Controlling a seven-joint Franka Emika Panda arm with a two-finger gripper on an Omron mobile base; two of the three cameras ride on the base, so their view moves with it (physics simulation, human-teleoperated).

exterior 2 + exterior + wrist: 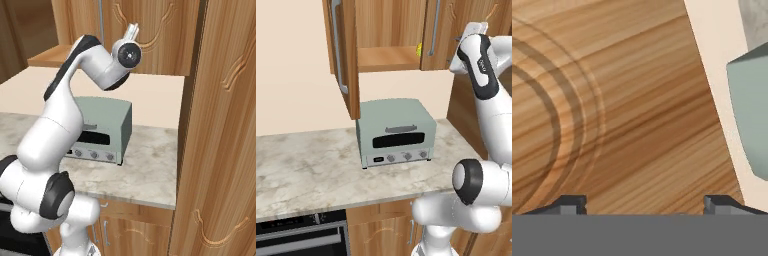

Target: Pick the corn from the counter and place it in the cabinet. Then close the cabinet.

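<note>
**Corn on the cabinet shelf, left door open**

The corn (419, 49) lies on the shelf inside the cabinet (388, 30), at its right end beside the closed right door — the left door stands wide open. The gripper (645, 204), fingers spread and empty, faces that door's carved panel. Below, a toaster oven (396, 132) sits on the counter (306, 165).

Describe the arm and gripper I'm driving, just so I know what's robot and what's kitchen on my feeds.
The arm is glossy white in rounded, tube-like segments, with black bands at the joints and a black strip bearing small pale lettering on the upper link. The wrist ends in a round dark cap ringed in grey. The gripper has two small dark grey fingertips, blocky and stepped. No loose cables are visible.
</note>
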